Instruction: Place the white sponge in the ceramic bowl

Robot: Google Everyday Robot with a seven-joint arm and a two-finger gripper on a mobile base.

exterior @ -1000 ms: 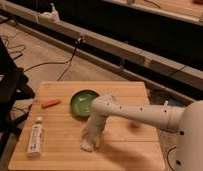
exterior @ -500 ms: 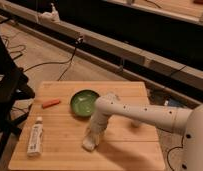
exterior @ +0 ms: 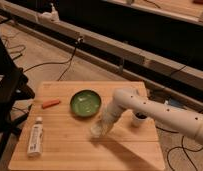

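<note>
1. One white sponge [exterior: 97,131] shows as a pale, soft-edged block low over the wooden table [exterior: 70,152], a little in from the table's middle towards the right. It lies outside the ceramic bowl [exterior: 85,104], just below and to the right of the bowl's rim.
2. The gripper [exterior: 101,125] is right at the sponge, reaching in from the upper right. The two blur into one pale shape, but the gripper has hold of the sponge; I cannot tell whether the sponge is clear of the wood.
3. The bowl is round, shallow and glossy green, standing upright on the table's far half, near the gripper.
4. The white arm [exterior: 162,114] runs from the right edge of the view across the table's right side and bends downward to the gripper.
5. A small white cup [exterior: 139,119] with dark contents stands just behind the arm, well to the right of the bowl.
6. An orange stick-shaped object [exterior: 51,103] lies to the left of the bowl, apart from it.
7. A white tube [exterior: 35,136] with a label lies flat near the table's left front corner.
8. Dark cables [exterior: 47,63] trail over the floor beyond the table.
</note>
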